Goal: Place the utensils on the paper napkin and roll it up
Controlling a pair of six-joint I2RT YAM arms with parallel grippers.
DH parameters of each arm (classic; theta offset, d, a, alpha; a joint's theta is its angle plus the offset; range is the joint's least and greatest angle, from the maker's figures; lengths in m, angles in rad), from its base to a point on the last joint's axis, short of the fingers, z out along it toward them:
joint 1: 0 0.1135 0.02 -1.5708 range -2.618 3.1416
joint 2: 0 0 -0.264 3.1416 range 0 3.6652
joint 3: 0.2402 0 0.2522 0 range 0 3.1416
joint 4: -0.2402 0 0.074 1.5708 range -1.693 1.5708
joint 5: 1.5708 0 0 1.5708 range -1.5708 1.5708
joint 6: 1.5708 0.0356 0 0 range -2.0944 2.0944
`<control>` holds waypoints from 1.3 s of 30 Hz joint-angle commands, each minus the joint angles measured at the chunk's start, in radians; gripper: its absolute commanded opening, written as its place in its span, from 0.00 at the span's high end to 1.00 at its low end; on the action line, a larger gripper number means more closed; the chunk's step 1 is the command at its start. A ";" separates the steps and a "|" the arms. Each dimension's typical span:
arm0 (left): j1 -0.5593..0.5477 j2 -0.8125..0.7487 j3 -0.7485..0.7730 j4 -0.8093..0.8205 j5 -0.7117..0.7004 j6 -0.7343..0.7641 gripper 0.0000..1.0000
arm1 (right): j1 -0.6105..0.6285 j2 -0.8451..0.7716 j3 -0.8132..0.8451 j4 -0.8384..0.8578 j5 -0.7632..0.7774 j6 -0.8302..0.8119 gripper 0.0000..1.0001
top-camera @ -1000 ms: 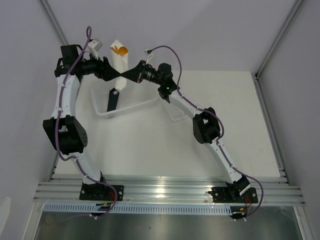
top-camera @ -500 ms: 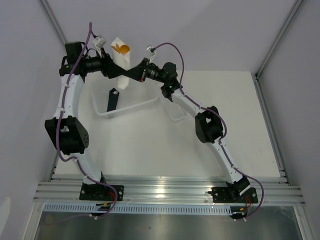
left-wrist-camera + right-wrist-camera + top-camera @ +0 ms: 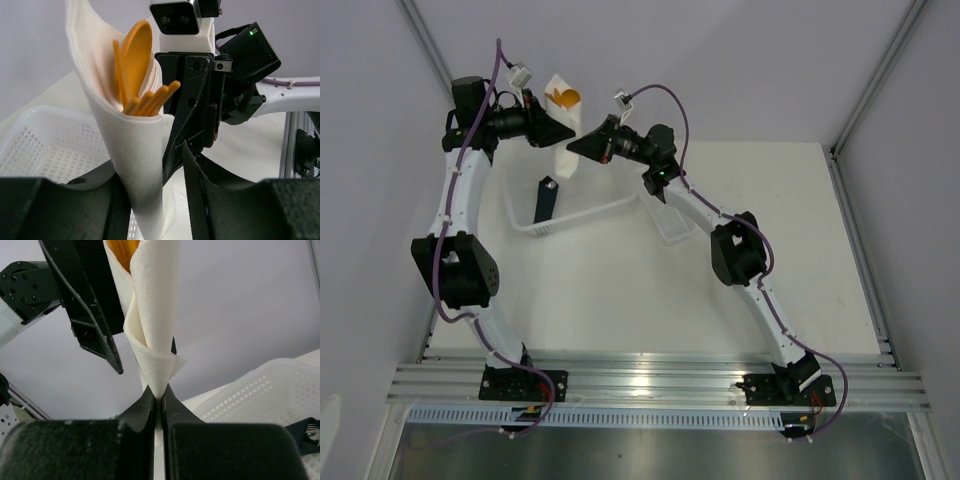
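Right end effector [image 3: 158,390]: closed. Its two fingers are pinched together on the side of the rolled paper napkin [image 3: 155,305], above its lower tip.

Left end effector [image 3: 150,165]: part open. One finger stands on each side of the rolled napkin, higher up than the right end effector's hold. One finger lies against the paper. A firm clamp cannot be confirmed from either wrist view.

Paper napkin: rolled into a cone and held in the air between the two end effectors, above the far left part of the worktop [image 3: 620,290]. It is over the white perforated basket [image 3: 575,215]. Its long axis is roughly upright, with the wide open mouth up and the narrow end down.

Utensils [image 3: 137,55]: orange, seated inside the roll and aligned with its long axis. They protrude from the open top. The spoon [image 3: 136,50] has its bowl uppermost, with the slim stick ends [image 3: 152,100] just beside and below it.

Black pouch with metal cutlery: leaning inside the basket, apart from the roll.
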 commanded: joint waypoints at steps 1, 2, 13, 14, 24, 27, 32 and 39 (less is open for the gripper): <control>-0.012 -0.007 0.028 0.059 0.050 -0.031 0.60 | 0.003 -0.046 0.039 0.052 -0.017 -0.001 1.00; -0.016 -0.007 0.025 0.059 0.052 -0.033 0.61 | 0.001 -0.046 0.039 0.053 -0.017 0.002 1.00; -0.033 0.002 0.002 0.104 0.041 -0.113 0.95 | -0.002 -0.044 0.030 0.082 -0.031 0.023 1.00; -0.033 0.001 0.002 0.114 0.041 -0.125 0.98 | -0.002 -0.044 0.028 0.088 -0.031 0.026 1.00; -0.032 -0.010 0.014 0.147 0.092 -0.177 0.51 | -0.008 -0.041 0.048 0.147 -0.017 0.071 1.00; -0.033 -0.007 0.042 0.166 0.075 -0.200 0.57 | -0.008 -0.035 0.072 0.150 -0.006 0.071 1.00; -0.041 0.005 0.061 0.128 0.073 -0.167 0.62 | -0.007 -0.028 0.088 0.150 -0.005 0.072 1.00; -0.042 0.010 0.053 0.151 0.070 -0.208 0.97 | 0.001 -0.026 0.083 0.134 -0.019 0.078 1.00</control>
